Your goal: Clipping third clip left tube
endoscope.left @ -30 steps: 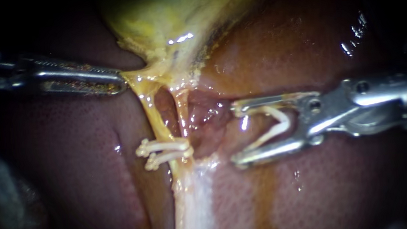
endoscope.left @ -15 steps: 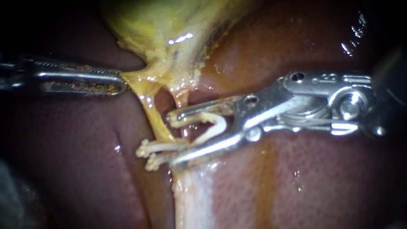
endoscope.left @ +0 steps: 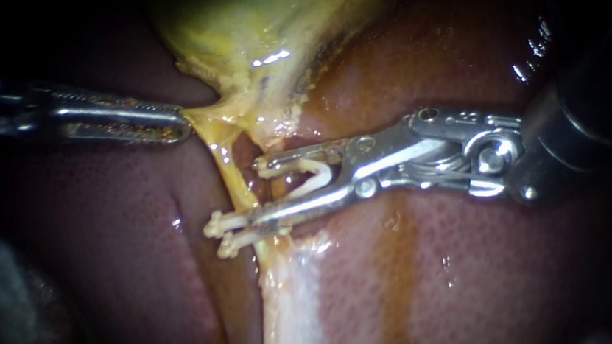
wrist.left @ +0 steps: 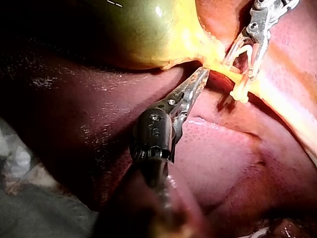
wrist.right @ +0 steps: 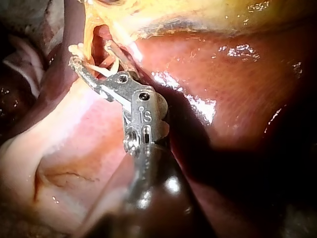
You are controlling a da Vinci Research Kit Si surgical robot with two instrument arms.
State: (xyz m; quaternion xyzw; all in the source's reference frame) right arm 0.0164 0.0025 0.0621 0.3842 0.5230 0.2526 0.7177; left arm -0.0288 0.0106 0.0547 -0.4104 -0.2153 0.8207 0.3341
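My right instrument [endoscope.left: 254, 191] comes in from the right with an open white clip [endoscope.left: 315, 176] seated between its jaws. The jaw tips reach the left tube [endoscope.left: 232, 172]; the right tube [endoscope.left: 273, 139] lies mostly hidden between them. The lower jaw rests just above two white clips [endoscope.left: 241, 229] closed across the left tube. My left instrument [endoscope.left: 182, 124] is shut on yellow tissue at the neck of the gallbladder [endoscope.left: 263, 20], pulling it left. The left wrist view shows its tip [wrist.left: 202, 73] at that tissue, with my right instrument [wrist.left: 240, 68] ahead. In the right wrist view, the loaded jaws [wrist.right: 91, 53] straddle the tubes.
Dark red liver [endoscope.left: 476, 253] surrounds the tubes on both sides. A pale band of tissue [endoscope.left: 292, 306] runs down from the clips. The right instrument's dark shaft [endoscope.left: 597, 117] fills the right edge.
My right instrument has moved left with its clip, from clear of the tubes to astride them, and its jaws have narrowed slightly. The left instrument has held still.
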